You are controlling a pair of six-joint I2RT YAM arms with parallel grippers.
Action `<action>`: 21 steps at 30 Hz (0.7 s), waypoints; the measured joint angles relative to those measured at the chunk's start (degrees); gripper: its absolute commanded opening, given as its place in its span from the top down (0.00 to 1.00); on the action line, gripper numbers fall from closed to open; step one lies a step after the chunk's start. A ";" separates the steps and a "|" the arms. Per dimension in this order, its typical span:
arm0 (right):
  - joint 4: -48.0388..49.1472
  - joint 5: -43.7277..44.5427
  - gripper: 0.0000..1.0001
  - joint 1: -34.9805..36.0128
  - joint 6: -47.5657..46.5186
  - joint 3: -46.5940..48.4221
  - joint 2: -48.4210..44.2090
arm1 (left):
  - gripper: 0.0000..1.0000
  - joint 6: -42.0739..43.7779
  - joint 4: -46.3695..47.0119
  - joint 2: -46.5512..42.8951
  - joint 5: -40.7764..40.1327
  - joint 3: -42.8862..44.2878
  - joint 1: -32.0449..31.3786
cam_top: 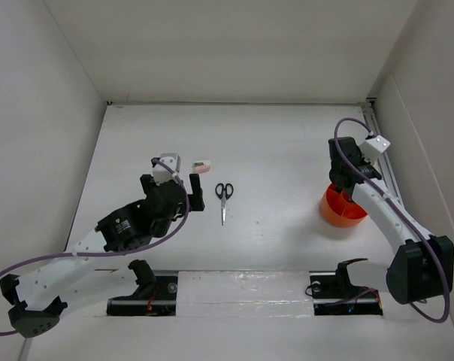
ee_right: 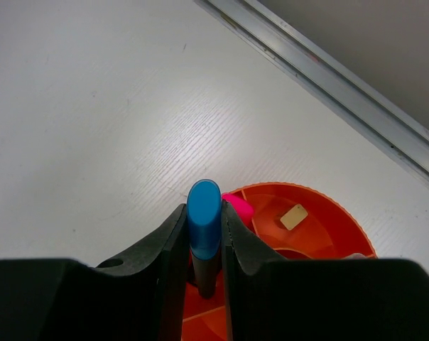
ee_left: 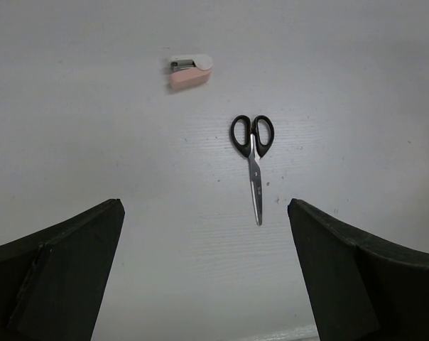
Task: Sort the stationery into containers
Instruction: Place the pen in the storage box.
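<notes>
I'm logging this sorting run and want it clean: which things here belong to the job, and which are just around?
Job: scissors; small pink-and-white item; blue-capped marker, clamped in the right gripper; pink-capped marker; small yellow eraser; orange tub.
Just there: metal rail along the table edge; purple cables on the arms.

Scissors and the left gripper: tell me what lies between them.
Nothing. In the left wrist view only bare white table separates the open left gripper from the scissors. The small pink-white item lies beyond them.
</notes>
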 measured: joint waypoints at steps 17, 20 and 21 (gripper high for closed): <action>0.00 0.28 0.76 0.00 0.17 0.00 -0.59 | 0.00 0.04 1.11 -1.68 0.57 -0.37 0.00; 0.00 0.28 0.74 0.00 0.15 -0.04 -0.59 | 0.00 0.04 1.11 -1.73 0.59 -0.37 0.00; 0.07 0.26 0.74 0.00 0.15 -0.20 -0.59 | 0.00 0.04 1.11 -1.73 0.57 -0.37 0.00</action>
